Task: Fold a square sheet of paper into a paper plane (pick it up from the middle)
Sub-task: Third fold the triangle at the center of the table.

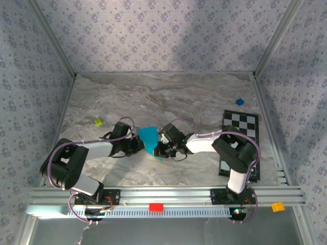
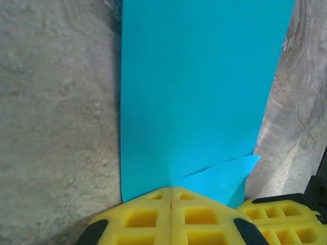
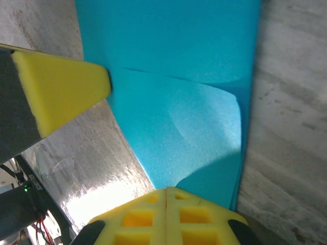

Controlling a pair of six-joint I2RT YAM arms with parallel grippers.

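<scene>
Near rail: a red block is sitting on the aluminium rail between the two arm bases, and an orange block is lying at the rail's right end.
Left gripper: it is reaching in from the left toward the middle of the table. In the left wrist view its yellow fingers are pressing tight together, pinching the near edge of the sheet of paper.
Right gripper: it is coming in from the right, facing the left one. In the right wrist view its yellow fingers are clenching a lower edge of the same sheet.
Sheet of paper: the bright cyan sheet is lying between the two grippers at mid-table, near the front, down on the surface. In the left wrist view a folded flap is showing at its lower right.
Grippers together: they are sitting just beside each other, each one's yellow finger showing at the edge of the other's wrist view.
Checkered board: it is lying flat at the right side of the table, well apart from the paper.
Yellow-green piece: it is lying on the left, beyond the left arm.
Blue cube: it is sitting just beyond the board's far edge.
</scene>
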